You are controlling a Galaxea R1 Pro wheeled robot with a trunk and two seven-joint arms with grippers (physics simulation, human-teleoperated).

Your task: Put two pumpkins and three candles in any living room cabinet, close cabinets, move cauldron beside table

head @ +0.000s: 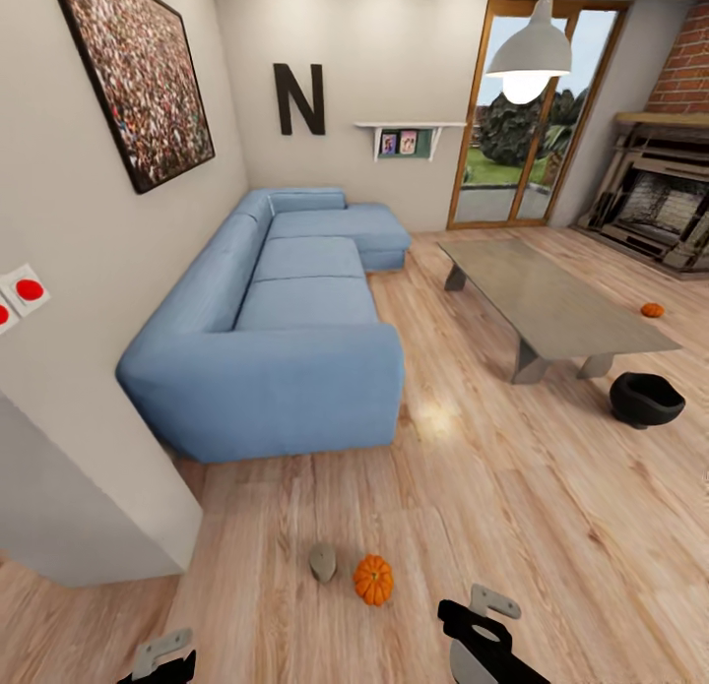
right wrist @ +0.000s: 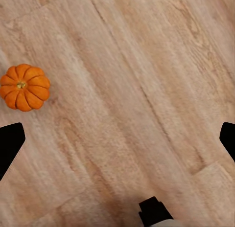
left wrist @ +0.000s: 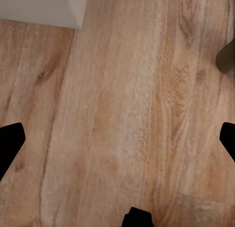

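Note:
One orange pumpkin (head: 373, 579) sits on the wood floor just ahead of me, with a grey-beige candle (head: 322, 561) close to its left. A second pumpkin (head: 652, 310) lies far right, past the low grey table (head: 551, 305). The black cauldron (head: 646, 399) stands on the floor by that table's near right corner. My right gripper (head: 484, 613) hangs open above the floor, right of the near pumpkin (right wrist: 23, 87); its fingertips (right wrist: 11, 139) are spread wide. My left gripper (head: 163, 656) is open over bare floor, with the candle's edge (left wrist: 226, 58) off to one side. The cabinet is out of view.
A blue L-shaped sofa (head: 286, 330) fills the left middle. A pale wall corner (head: 89, 507) juts out at near left. A brick fireplace (head: 660, 202) and glass doors (head: 522, 143) are at the far right.

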